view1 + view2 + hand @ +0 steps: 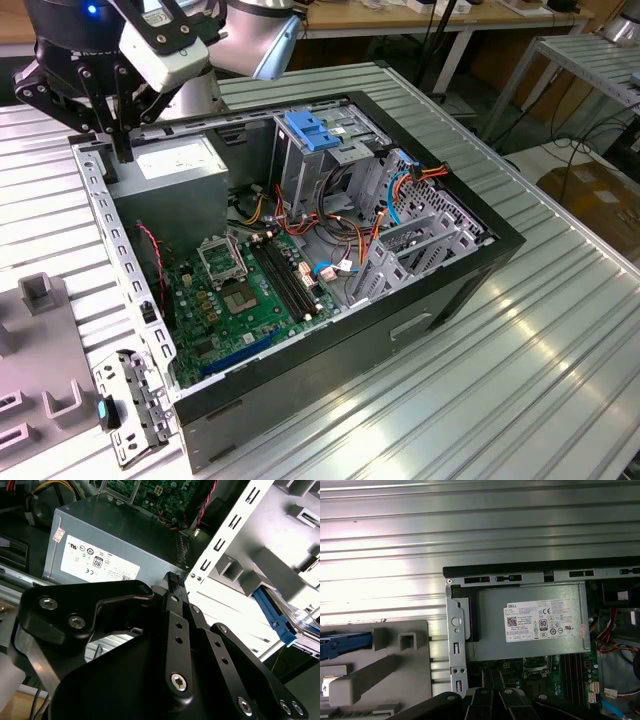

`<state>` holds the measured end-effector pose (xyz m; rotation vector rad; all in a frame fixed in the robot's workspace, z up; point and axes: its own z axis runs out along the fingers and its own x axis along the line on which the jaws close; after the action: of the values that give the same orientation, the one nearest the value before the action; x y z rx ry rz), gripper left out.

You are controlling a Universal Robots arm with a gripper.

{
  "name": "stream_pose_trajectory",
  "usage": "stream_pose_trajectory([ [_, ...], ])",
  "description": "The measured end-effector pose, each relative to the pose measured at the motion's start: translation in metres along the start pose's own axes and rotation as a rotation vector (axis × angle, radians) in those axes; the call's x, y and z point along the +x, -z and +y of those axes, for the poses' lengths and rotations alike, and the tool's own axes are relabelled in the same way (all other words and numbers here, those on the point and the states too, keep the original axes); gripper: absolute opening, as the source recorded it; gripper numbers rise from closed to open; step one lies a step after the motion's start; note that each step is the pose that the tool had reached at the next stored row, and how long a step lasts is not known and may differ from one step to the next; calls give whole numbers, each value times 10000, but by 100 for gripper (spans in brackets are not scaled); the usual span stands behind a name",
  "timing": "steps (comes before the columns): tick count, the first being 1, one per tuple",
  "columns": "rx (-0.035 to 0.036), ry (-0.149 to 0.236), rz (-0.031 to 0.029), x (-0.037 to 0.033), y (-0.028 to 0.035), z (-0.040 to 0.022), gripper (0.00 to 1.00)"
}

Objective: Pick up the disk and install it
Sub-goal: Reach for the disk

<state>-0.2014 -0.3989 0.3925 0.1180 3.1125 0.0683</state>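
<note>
My black gripper (121,150) hangs over the back corner of the open computer case (480,250), at the exterior view's left, just above the grey power supply box (176,165). Its fingers (172,582) stand together, shut, with nothing between them. A blue-framed edge, apparently the disk (344,645), rests in the grey holder (380,675) beside the case. In the second wrist view the same blue edge (274,616) sits beyond the case's white flange. The gripper is apart from it.
Inside the case lie a green motherboard (245,300), coloured cables (345,235) and a metal drive cage with a blue ridged latch (310,131). A loose metal bracket (130,405) lies by the case's near corner on the ribbed metal table (520,400).
</note>
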Motion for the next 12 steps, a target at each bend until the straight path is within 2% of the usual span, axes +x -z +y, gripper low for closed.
stream_pose_trajectory([
  [8, 0, 0, 0, 64, 0, -5, 11],
  [12, 0, 0, 0, 120, 1, -9, 11],
])
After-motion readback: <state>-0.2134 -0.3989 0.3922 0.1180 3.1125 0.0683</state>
